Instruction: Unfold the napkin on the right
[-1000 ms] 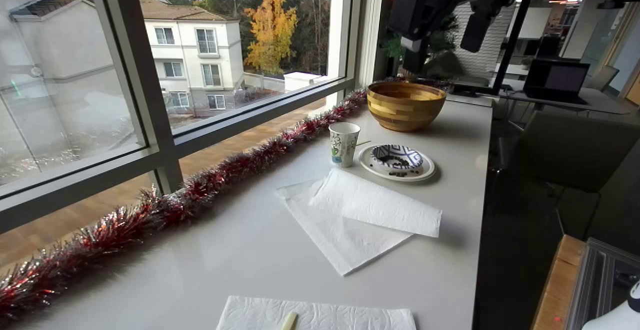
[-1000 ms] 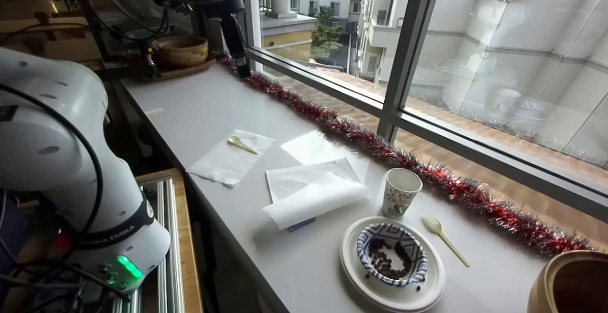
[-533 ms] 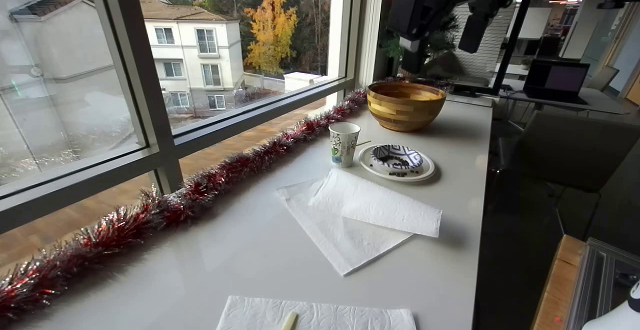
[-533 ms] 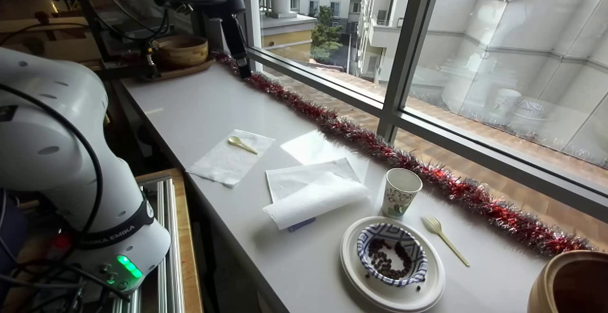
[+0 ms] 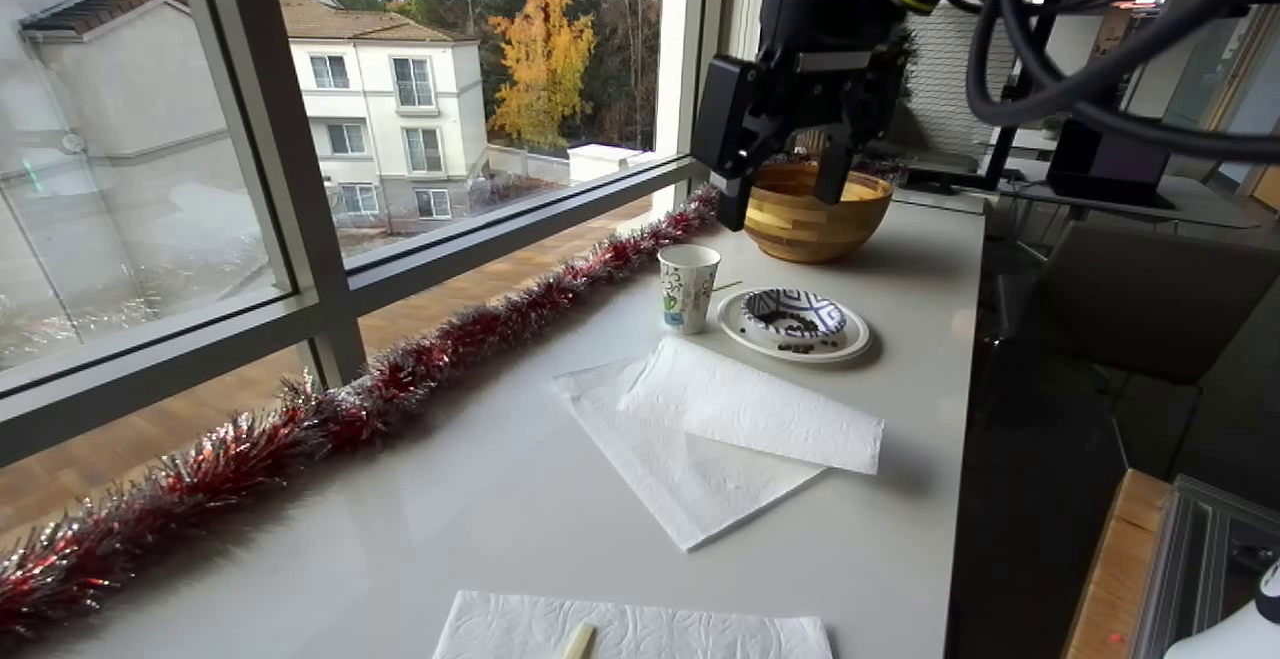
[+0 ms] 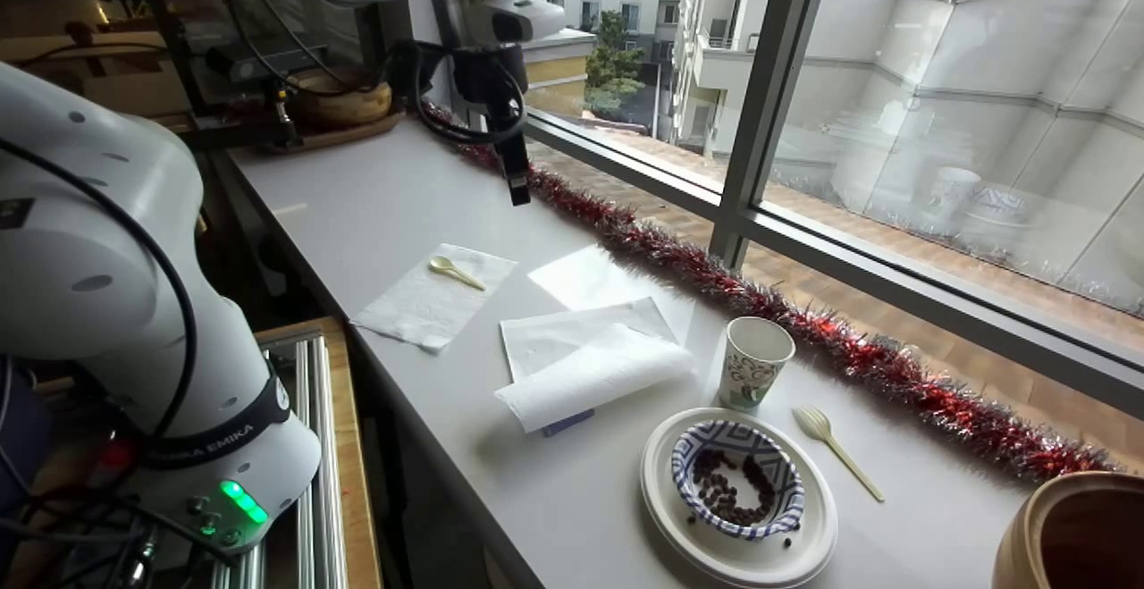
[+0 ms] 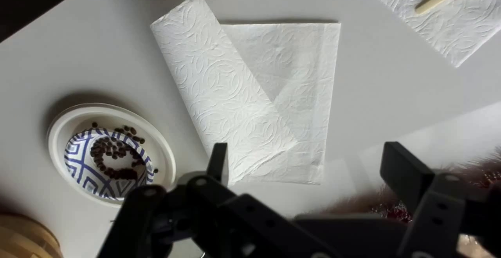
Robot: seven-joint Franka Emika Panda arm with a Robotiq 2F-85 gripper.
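The white embossed napkin lies on the table with one side folded over diagonally as a raised flap. It also shows in an exterior view and in the wrist view. A thin blue strip shows under the flap's edge; I cannot tell what it is. My gripper is open, with nothing between its fingers. It hangs above the table, apart from the napkin, in both exterior views. In the wrist view one finger overlaps the napkin's lower corner.
A second napkin bears a spoon. A paper cup, a plate with a patterned bowl of dark beans, and a fork stand nearby. A wooden bowl stands beyond. A tinsel garland lines the window.
The arm has swung and the gripper has turned. It has come nearer the napkins in an exterior view, and both fingers now show above the wooden bowl. The napkins have not moved.
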